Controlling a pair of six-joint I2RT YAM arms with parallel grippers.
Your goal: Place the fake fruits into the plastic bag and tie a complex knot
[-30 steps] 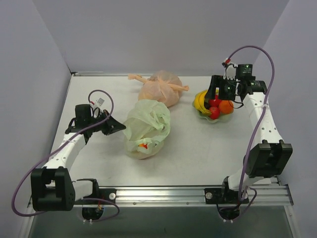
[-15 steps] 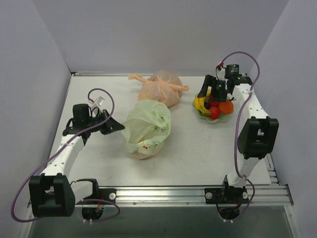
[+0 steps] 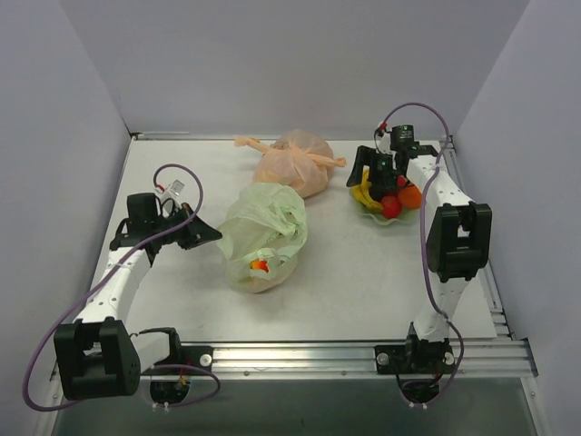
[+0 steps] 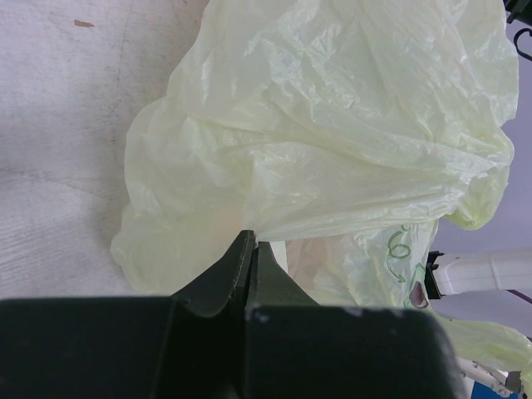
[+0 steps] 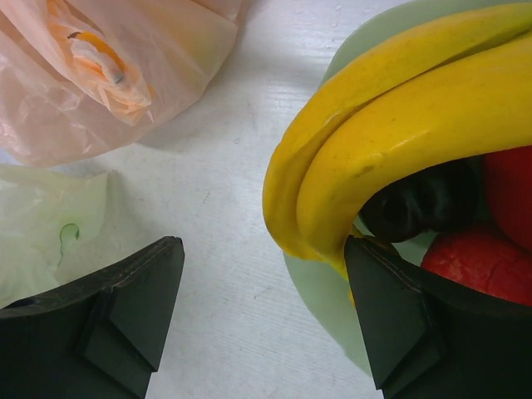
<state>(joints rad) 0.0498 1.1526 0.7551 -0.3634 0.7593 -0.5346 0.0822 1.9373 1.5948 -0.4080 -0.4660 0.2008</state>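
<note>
Atop one dish (image 5: 314,287): one banana bunch (image 5: 399,125), two reds (image 5: 470,262); right claw (image 5: 262,253) spread, left claw (image 4: 249,247) pinching bag (image 4: 332,125).

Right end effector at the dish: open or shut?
Open. In the right wrist view the right end effector has its fingers spread wide, one beside the bananas in the dish, nothing clamped.

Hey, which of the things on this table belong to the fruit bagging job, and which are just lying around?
Belongs to the job:
pale green bag, pinched by the left gripper
bananas, red fruits, orange fruit
right gripper, open, at the bananas

Just lying about:
peach-orange knotted bag
green dish under the fruits
</note>
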